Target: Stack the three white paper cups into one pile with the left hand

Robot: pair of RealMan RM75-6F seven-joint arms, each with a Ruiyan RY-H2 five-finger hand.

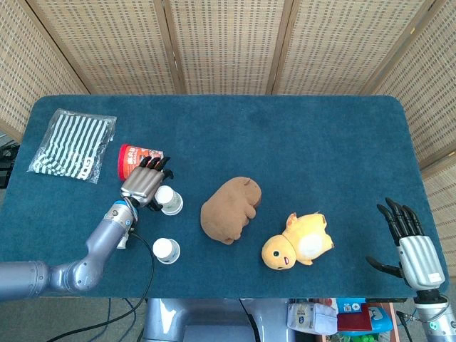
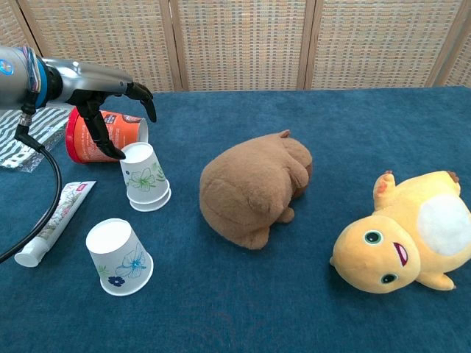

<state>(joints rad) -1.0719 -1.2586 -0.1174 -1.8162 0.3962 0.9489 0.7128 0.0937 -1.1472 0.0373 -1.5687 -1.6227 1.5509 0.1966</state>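
Note:
Two white flower-printed paper cups stand upside down, nested into one stack point(image 2: 146, 179) point(image 1: 169, 199) left of centre. A third paper cup point(image 2: 118, 257) point(image 1: 165, 250) stands upside down alone, nearer the front edge. My left hand point(image 2: 110, 103) point(image 1: 145, 182) hovers just behind and left of the stack with fingers spread. Its thumb tip reaches the stack's top edge, and nothing is gripped. My right hand point(image 1: 408, 239) shows only in the head view, at the table's front right corner, fingers spread and empty.
A red tub point(image 2: 90, 137) point(image 1: 135, 157) lies on its side behind the stack. A toothpaste tube point(image 2: 51, 224) lies left of the lone cup and a striped bag point(image 1: 73, 144) at far left. A brown plush point(image 2: 254, 187) and a yellow plush point(image 2: 405, 235) sit to the right.

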